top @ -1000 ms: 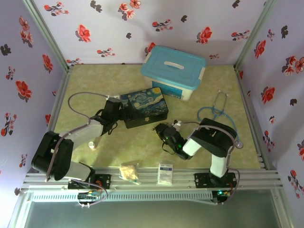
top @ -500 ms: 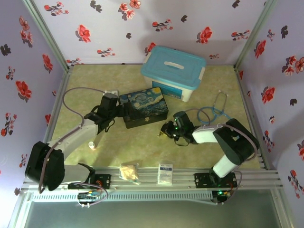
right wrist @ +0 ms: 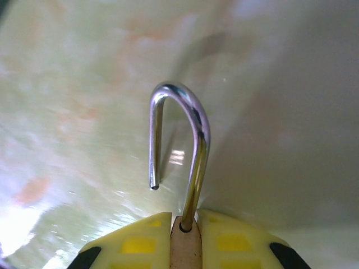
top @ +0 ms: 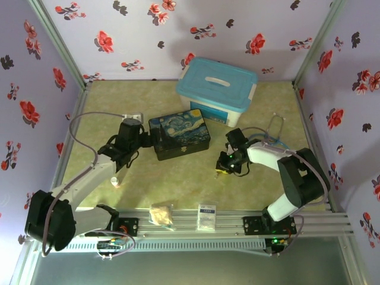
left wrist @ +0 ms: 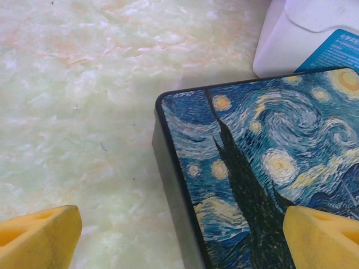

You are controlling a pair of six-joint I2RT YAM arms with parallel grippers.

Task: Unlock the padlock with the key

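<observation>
My right gripper (right wrist: 185, 227) is clamped on the padlock (right wrist: 185, 249), to the right of the box (left wrist: 269, 168). The shackle (right wrist: 202, 140) has one end free, so I judge it unlocked. My left gripper (left wrist: 179, 238) hovers, fingers apart, over the box's corner.

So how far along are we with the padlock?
Looks done: the shackle has its short end hanging free of the padlock, so it reads as unlocked. In hand: the right gripper is shut on the padlock body. The left gripper hovers open over the painted box corner. Left: probably just setting the padlock down.
</observation>
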